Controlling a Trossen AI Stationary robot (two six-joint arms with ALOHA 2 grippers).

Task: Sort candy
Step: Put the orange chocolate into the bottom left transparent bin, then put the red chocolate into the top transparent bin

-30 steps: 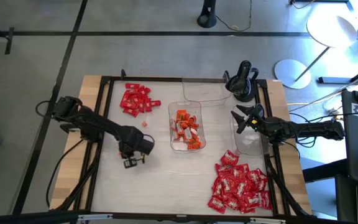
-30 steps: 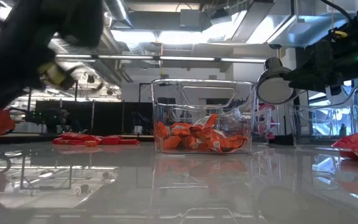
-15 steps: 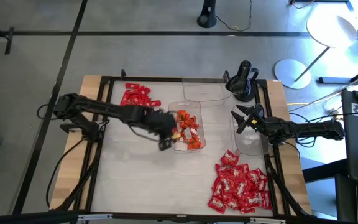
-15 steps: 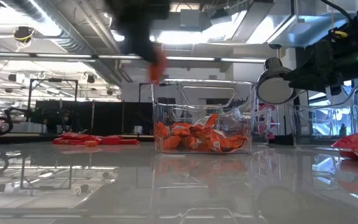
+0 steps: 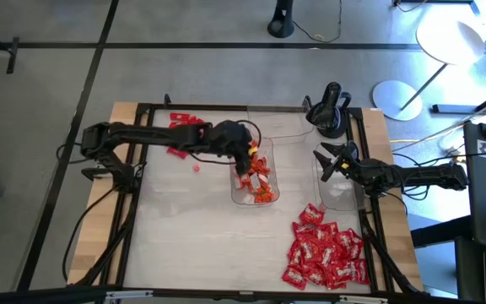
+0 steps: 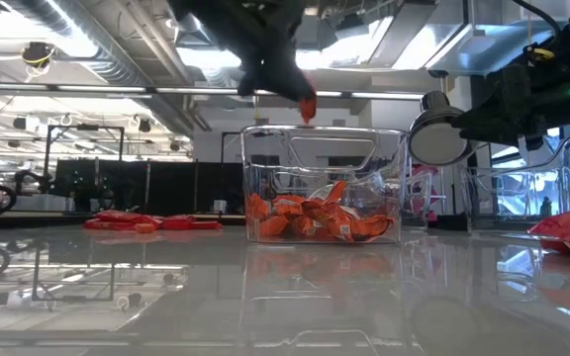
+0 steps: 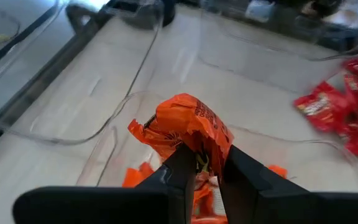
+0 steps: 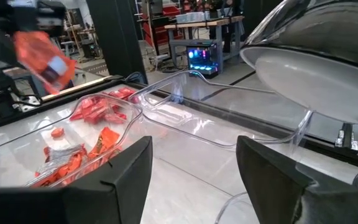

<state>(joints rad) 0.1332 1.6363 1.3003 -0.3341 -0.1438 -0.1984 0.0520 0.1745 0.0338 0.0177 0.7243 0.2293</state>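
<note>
High view first: your left gripper (image 5: 249,158) is stretched out over the clear middle tray (image 5: 270,199), above the end of it that lies nearer the far side of the table. Look at the left wrist view and you see its two fingers (image 7: 241,169) pinched tight on a crumpled orange candy (image 7: 188,127), which sticks up past the fingertips with the tray's clear wall below it. From the low view, you can see that same sweet hanging just above the tray's rim, not touching it. Inside the tray lies a heap of orange candies (image 6: 317,220), piled against the bottom. Your plain red candies (image 5: 180,128) sit in a loose cluster on the table near the far left corner, partly under the left arm, and one small piece (image 5: 197,167) lies apart from them on the bare table. A big pile of red candies with white marks (image 5: 326,256) covers the near right part of the table. Your right gripper (image 5: 327,161) waits over another clear tray (image 5: 342,201) at the right edge, and the right wrist view shows its fingers (image 8: 126,167) spread wide with nothing between them. A further clear tray (image 5: 278,124) lies at the far edge, beside a black stand (image 5: 329,109).
</note>
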